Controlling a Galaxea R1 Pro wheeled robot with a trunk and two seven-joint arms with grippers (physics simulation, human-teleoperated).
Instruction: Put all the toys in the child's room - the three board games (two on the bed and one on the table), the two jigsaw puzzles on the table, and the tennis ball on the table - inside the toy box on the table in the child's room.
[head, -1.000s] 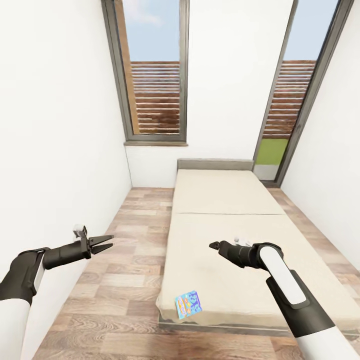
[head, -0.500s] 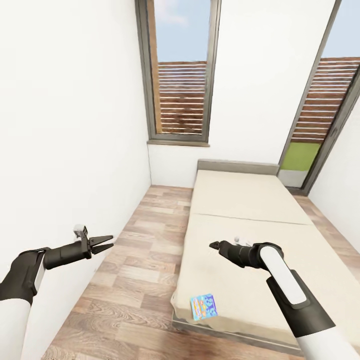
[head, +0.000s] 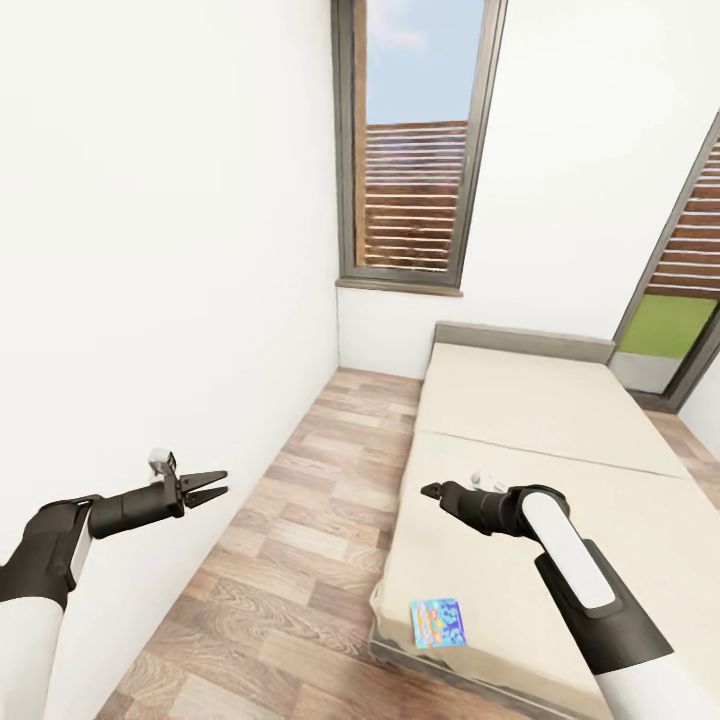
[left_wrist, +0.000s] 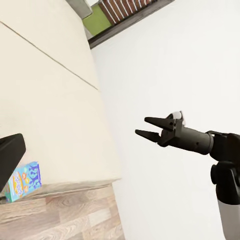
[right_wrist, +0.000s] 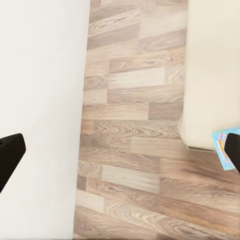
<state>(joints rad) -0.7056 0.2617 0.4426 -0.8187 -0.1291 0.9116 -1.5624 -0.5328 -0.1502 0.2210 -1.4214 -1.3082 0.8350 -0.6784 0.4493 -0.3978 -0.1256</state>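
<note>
Room: I see a narrow room with a white wall (head: 150, 250) on my left, a wood floor (head: 300, 560) in the middle, and a tall window (head: 415, 150) at the far end.

Bed: The bed (head: 560, 420) runs along the right side, long way pointing at the window. Its beige top is bare apart from one box.

Right arm: My right arm reaches out over the near half of the bed. Its right end effector (head: 432, 491) hangs above the mattress edge. From the head view I cannot tell if its fingers are apart or together. The left wrist view shows the two fingers with a small gap, so I think it is let go and holding nothing.

Left arm: My left arm is out over the floor, close to the wall. Its left end effector (head: 210, 488) has its two fingers spread a bit and nothing in them.

Board game: One small blue board game (head: 439, 622) lies flat on the near corner of the bed, just beside the edge that faces the floor. Its long side looks to run across the bed, a bit tilted.

What matters next: The box is below the right end effector and closer to me. The right arm is much nearer to it than the left. I think the right arm has to come back and down to reach it.

Task so far: I judge this game is not yet picked up.
</note>
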